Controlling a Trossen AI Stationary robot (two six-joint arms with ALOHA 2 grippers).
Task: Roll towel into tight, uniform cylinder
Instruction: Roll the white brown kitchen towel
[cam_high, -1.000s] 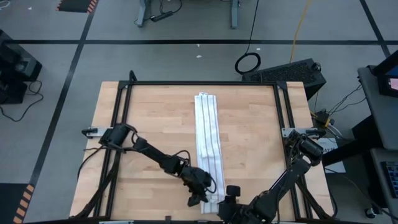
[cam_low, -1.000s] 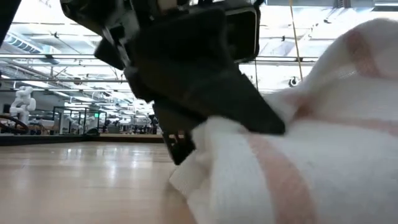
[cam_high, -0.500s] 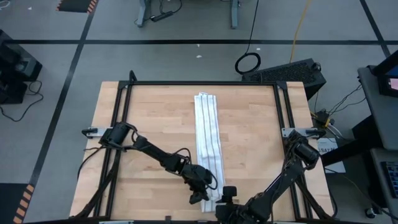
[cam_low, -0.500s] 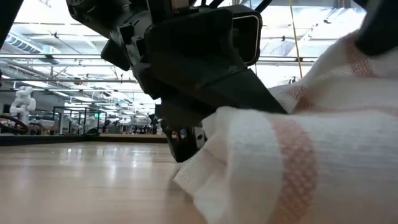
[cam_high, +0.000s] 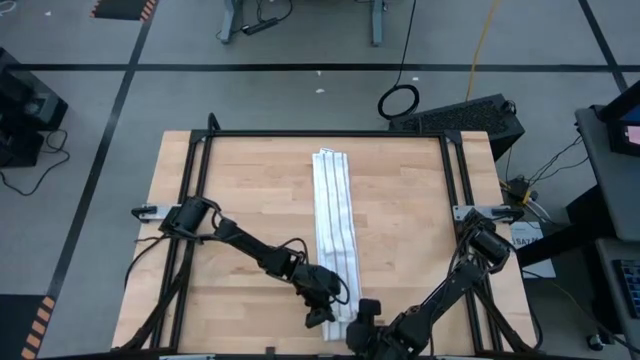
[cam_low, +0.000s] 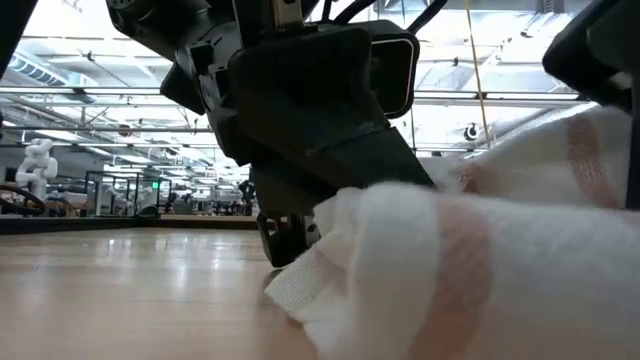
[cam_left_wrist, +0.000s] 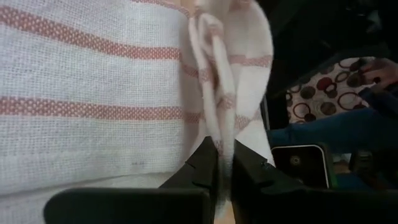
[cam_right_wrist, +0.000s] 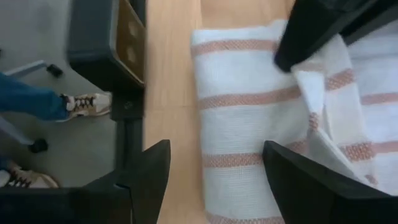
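Left gripper (cam_high: 322, 318): at the table's near edge, on the strip's left side — fingers (cam_left_wrist: 205, 163) pinched shut on a bunched fold of the towel's near end.
Towel (cam_high: 334, 230): white with thin stripes, folded into a long narrow strip down the middle of the wooden table (cam_high: 240, 220), its near corner lifted.
Right gripper (cam_high: 363, 318): just beside the left gripper at the same end — fingers (cam_right_wrist: 149, 174) spread apart over the cloth, holding nothing.

Folded striped towel (cam_high: 333, 230) (long strip) mid-table
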